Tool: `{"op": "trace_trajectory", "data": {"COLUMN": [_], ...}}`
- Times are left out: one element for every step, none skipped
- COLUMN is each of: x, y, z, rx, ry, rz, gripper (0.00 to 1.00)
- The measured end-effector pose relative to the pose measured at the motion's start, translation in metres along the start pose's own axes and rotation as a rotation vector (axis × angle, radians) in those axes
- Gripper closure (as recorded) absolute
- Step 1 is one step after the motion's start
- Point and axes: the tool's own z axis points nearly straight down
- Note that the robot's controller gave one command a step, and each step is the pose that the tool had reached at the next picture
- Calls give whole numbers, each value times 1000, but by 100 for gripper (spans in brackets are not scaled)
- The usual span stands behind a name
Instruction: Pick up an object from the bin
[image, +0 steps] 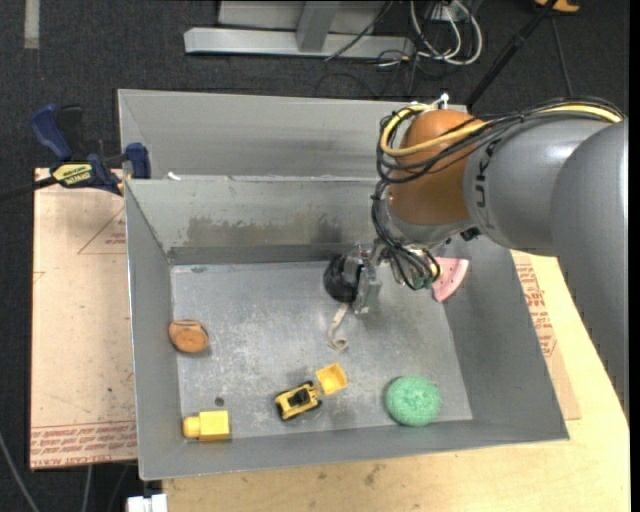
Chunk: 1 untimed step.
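Camera view, single: set above the grey metal bin (150, 330), offset toward 5 o'clock and facing down toward 11 o'clock; distant enough to take in all four walls and the dark carpet (80, 60) beyond; KUKA arm (560, 190) enters from 3 o'clock, nearest the lens.

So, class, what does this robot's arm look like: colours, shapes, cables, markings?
The arm is a thick, rounded, silver-grey tube with dark lettering near the wrist. A smooth orange cover caps the wrist, with yellow and black cables looped around it.
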Motion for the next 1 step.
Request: {"op": "trace_trajectory", "data": {"x": [19], "y": [14], "z": [-102], "rx": [0], "ry": [22], "rz": [-27], "gripper": [100]}}
